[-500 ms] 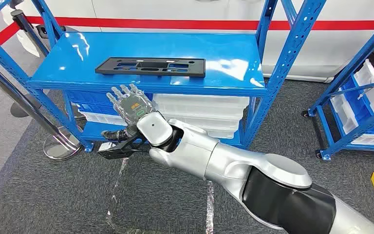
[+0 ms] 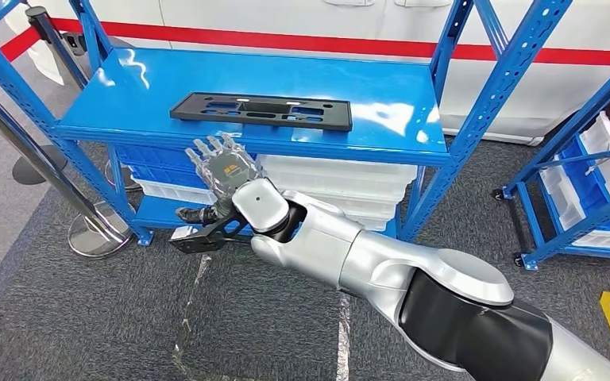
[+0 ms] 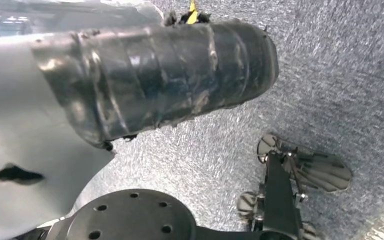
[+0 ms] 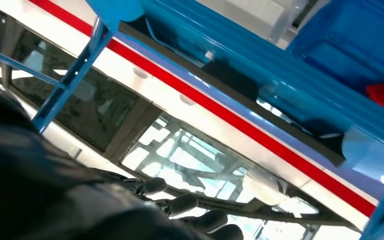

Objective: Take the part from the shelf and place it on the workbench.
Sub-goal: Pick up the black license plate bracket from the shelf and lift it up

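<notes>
Reaching up in the head view, the right hand (image 2: pixel 221 168) is hovering below the shelf (image 2: pixel 127 87) edge, fingers apart and holding nothing, apparently lining up for the black part (image 2: pixel 260 109) lying flat there. The right wrist view is showing dark fingertips (image 4: pixel 182 202) spread. The left hand's fingers cannot be told.

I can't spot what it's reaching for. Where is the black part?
In the head view, the black part lies flat on the blue shelf, just beyond the right hand raised below the shelf's front edge.
</notes>
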Action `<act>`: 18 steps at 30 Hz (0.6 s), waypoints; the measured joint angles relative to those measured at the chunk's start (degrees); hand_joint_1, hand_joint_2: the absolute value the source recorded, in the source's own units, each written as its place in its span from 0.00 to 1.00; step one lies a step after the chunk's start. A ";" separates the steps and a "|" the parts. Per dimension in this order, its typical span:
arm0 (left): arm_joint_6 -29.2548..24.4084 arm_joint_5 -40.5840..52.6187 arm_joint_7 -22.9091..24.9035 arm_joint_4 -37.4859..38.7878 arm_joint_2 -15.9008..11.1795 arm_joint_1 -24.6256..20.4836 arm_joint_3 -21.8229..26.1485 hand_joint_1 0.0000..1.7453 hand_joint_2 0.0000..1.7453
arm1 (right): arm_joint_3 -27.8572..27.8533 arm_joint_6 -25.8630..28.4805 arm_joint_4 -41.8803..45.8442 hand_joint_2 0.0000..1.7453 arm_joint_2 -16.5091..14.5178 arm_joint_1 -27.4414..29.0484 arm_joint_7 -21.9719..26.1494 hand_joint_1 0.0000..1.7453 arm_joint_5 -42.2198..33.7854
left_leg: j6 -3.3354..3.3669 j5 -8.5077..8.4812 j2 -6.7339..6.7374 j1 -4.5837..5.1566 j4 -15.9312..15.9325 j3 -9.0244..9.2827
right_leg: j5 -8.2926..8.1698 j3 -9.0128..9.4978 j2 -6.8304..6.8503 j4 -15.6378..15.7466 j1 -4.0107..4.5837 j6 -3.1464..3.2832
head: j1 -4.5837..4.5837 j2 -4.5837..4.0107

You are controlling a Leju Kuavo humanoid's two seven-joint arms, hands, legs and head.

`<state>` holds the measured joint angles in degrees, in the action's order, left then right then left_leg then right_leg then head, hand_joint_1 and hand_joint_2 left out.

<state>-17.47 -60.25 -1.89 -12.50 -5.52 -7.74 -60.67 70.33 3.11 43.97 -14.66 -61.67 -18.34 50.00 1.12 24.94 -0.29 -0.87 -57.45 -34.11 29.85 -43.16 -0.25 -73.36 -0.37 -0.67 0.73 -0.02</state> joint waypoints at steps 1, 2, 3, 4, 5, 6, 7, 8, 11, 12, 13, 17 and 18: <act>0.08 0.01 0.02 0.00 0.00 0.01 0.00 0.00 0.00 | -0.02 -0.05 -0.14 0.00 0.05 -0.04 0.00 0.00 -0.02 | -0.14 0.29 -0.06 -0.04 -0.17 0.19 | -2.30 1.29 0.01 3.33 -0.10 0.05 | -0.01 -0.01; 0.17 0.01 0.04 0.00 0.00 0.02 0.00 0.00 0.00 | -0.08 -0.08 -0.25 0.00 0.09 -0.11 0.00 0.00 -0.02 | -0.38 0.64 -0.11 0.01 -0.44 0.30 | -4.11 3.05 -0.02 7.09 -0.11 0.16 | -0.02 0.00; 0.25 0.02 0.06 0.00 0.00 -0.02 0.00 0.00 0.00 | -0.14 -0.08 -0.32 0.00 0.09 -0.18 0.01 0.00 -0.02 | -0.64 0.98 -0.15 0.11 -0.79 0.30 | -5.29 4.57 -0.07 10.39 -0.13 0.34 | -0.04 0.01; 0.30 0.03 0.10 0.00 0.00 -0.06 0.00 0.00 0.00 | -0.21 -0.08 -0.39 0.00 0.09 -0.20 0.02 0.00 -0.03 | -0.90 1.23 -0.18 0.19 -1.02 0.25 | -5.78 5.58 -0.12 12.50 -0.07 0.55 | -0.05 0.01; 0.32 0.05 0.19 0.00 -0.01 -0.10 0.00 0.00 0.00 | -0.27 -0.08 -0.48 0.00 0.10 -0.18 0.03 0.00 -0.05 | -1.16 1.36 -0.21 0.26 -1.09 0.19 | -5.54 5.98 -0.20 13.23 0.05 0.81 | -0.05 0.01; 0.32 0.06 0.30 0.00 -0.01 -0.11 -0.01 0.00 0.00 | -0.29 -0.09 -0.56 0.00 0.10 -0.14 0.04 0.00 -0.08 | -1.35 1.42 -0.22 0.26 -1.07 0.22 | -5.44 6.05 -0.25 13.47 0.05 1.11 | -0.05 0.01; 0.32 0.06 0.41 0.00 -0.01 -0.08 -0.01 0.00 0.00 | -0.31 -0.08 -0.63 0.00 0.09 -0.09 0.09 0.00 -0.10 | -1.57 1.57 -0.19 0.21 -0.97 0.25 | -5.40 6.19 -0.28 13.52 -0.01 1.43 | -0.02 0.01; 0.32 0.03 0.49 0.00 -0.01 -0.05 -0.01 0.00 0.00 | -0.31 -0.04 -0.70 0.00 0.08 -0.07 0.14 0.00 -0.11 | -1.81 1.96 -0.13 0.17 -1.37 0.19 | -5.33 6.44 -0.29 13.65 -0.11 1.77 | -0.08 0.01; 0.33 -0.21 0.51 0.00 -0.07 -0.10 0.01 0.00 0.00 | -0.32 0.10 -0.85 0.00 -0.01 0.00 0.32 0.00 -0.14 | -2.54 5.47 0.04 0.08 -8.82 -3.12 | -4.96 7.37 -0.16 13.95 -0.33 2.58 | -0.43 0.01; 0.33 -0.28 0.54 0.00 -0.10 -0.09 0.02 0.00 0.00 | -0.32 0.16 -0.94 0.00 -0.01 0.15 0.37 0.00 -0.15 | -2.69 6.75 0.04 0.07 -12.73 -5.25 | -4.78 7.59 -0.13 13.95 -0.28 2.74 | -0.48 0.00; 0.34 -0.32 0.56 0.00 -0.11 -0.01 0.02 0.00 0.00 | -0.32 0.22 -1.06 0.00 -0.01 0.36 0.39 0.00 -0.16 | -2.76 7.33 0.04 0.07 -15.74 -7.10 | -4.60 7.81 -0.14 13.95 -0.22 2.83 | -0.48 0.00; 0.29 -0.38 0.36 0.00 -0.13 0.36 0.02 0.00 0.00 | -0.33 0.56 -1.49 0.00 -0.02 0.76 0.44 0.00 -0.15 | -1.99 0.65 0.04 0.20 -8.96 -5.68 | -3.65 9.15 -0.36 13.96 -0.07 2.71 | -0.47 0.00; 0.27 -0.33 0.22 0.00 -0.17 0.34 0.02 0.00 0.00 | -0.34 0.60 -1.56 0.00 -0.02 0.70 0.45 0.00 -0.15 | -1.61 -1.01 0.04 0.42 -5.29 -4.07 | -3.41 9.42 -0.37 13.98 0.03 2.53 | -0.45 0.00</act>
<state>-17.21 -60.58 -1.67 -12.50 -5.69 -7.40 -60.65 69.99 3.70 42.41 -14.68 -60.97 -17.88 49.85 -0.49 23.94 -0.24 -0.46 -62.74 -38.18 26.44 -33.74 -0.62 -59.38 -0.34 1.87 0.28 -0.02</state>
